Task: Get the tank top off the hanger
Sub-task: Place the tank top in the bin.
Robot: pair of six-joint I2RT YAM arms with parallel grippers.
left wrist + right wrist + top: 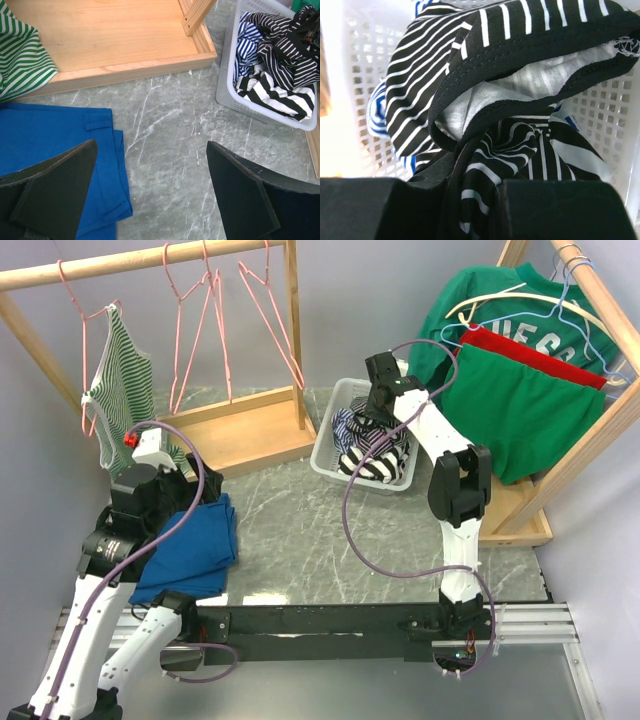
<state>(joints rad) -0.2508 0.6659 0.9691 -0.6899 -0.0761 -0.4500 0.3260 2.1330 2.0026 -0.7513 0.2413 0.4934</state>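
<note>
A: Where's the tank top?
B: Far left, on the pink hanger. It looks soft and light, so pinch a shoulder strap.
A: Claws?
B: The left gripper gapes. The right gripper pinches striped cloth in the basket.

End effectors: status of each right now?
Left end effector: open, holding nothing.
Right end effector: closed on the black-and-white striped garment in the basket.
</note>
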